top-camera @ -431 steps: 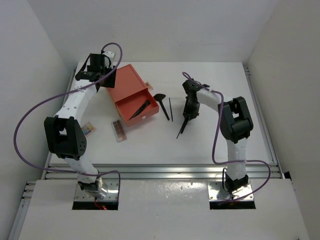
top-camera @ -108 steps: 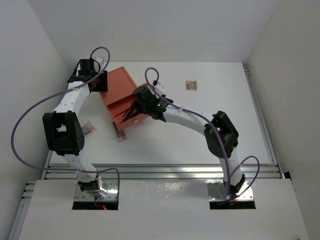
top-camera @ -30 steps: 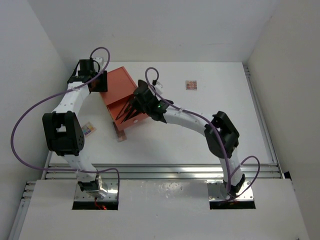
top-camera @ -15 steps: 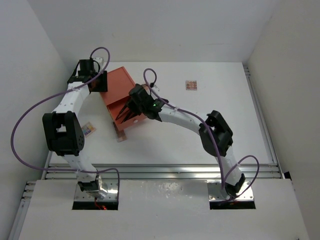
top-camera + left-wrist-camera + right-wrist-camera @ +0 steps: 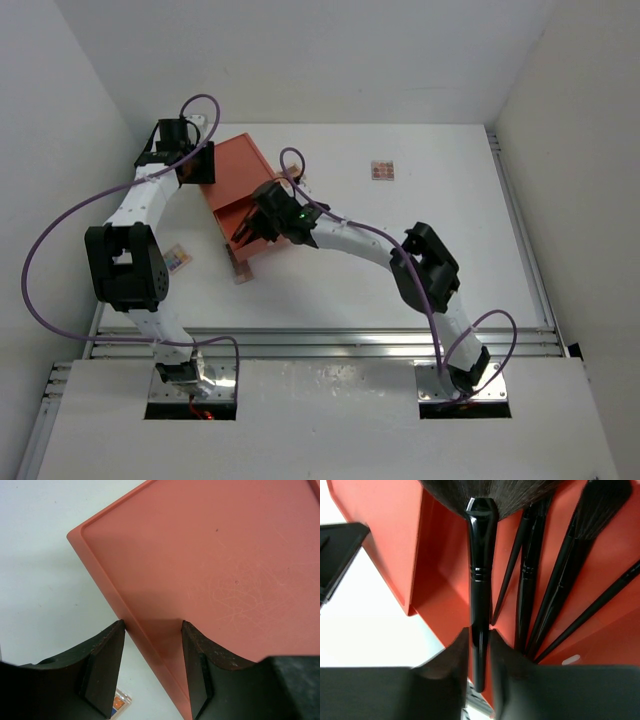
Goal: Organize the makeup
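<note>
Black and glossy, the fan brush (image 5: 481,555) is lying, its slim handle loose between the right pincer's slightly parted jaws, in the orange drawer box (image 5: 235,180), where other slim black brushes (image 5: 530,580) are lying. The left pincer (image 5: 152,645) is straddling the box's edge, jaws parted.

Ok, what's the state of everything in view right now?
Orange drawer box: drawer open.
Fan-headed black brush: not gripped, resting in the drawer.
Other slim black brushes: lying in the drawer.
Small pink-brown palette: flat, outside the box.
Left gripper: open, straddling the box edge.
Right gripper: slightly open around the fan-headed brush.
</note>
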Controlling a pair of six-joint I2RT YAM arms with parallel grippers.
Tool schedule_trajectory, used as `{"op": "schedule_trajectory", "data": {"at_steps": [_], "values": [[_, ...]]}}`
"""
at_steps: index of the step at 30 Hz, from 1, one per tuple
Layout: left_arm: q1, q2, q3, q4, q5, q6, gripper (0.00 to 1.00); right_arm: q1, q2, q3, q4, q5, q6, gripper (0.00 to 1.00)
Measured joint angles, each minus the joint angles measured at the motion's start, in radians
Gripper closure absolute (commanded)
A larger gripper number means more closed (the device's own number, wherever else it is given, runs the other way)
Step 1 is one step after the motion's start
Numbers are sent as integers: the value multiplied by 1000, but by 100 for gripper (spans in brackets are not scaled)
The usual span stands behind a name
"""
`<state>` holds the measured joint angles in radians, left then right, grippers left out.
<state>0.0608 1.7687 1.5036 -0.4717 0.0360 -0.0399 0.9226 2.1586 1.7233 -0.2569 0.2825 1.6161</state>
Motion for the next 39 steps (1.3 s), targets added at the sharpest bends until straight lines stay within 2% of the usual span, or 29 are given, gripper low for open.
{"op": "schedule_trajectory", "data": {"at_steps": [1,3,4,6,9,13,16,18,19,20,21,25,29,34,39], "values": [[0,0,0,0,0,0,46,0,0,2,0,-4,-1,60],[0,0,0,0,2,0,46,0,4,13,1,-14,-4,46],[0,0,0,0,2,0,46,-1,4,20,5,-19,-9,36],[0,0,0,0,2,0,46,-2,4,38,21,-26,-31,31],[0,0,0,0,3,0,46,-2,4,59,26,-30,-95,31],[0,0,0,0,3,0,46,-2,4,77,75,-29,-237,42],[0,0,0,0,3,0,46,4,3,105,118,-28,-420,58],[2,0,0,0,4,0,46,13,-16,107,154,-27,-583,85],[2,0,0,0,5,0,46,19,-37,93,166,-30,-665,85],[2,0,0,0,5,-1,46,24,-68,60,188,-34,-740,96],[4,0,0,0,6,-2,46,24,-104,20,194,-35,-800,100],[6,0,0,-1,10,-3,46,29,-246,-120,142,-49,-1022,100],[6,0,0,-2,10,-4,46,10,-286,-162,38,-92,-1150,100],[6,0,0,-1,11,-4,46,-11,-268,-211,-49,-171,-1172,100],[6,0,0,-2,12,-3,46,-24,-198,-209,-45,-207,-1168,100]]}}
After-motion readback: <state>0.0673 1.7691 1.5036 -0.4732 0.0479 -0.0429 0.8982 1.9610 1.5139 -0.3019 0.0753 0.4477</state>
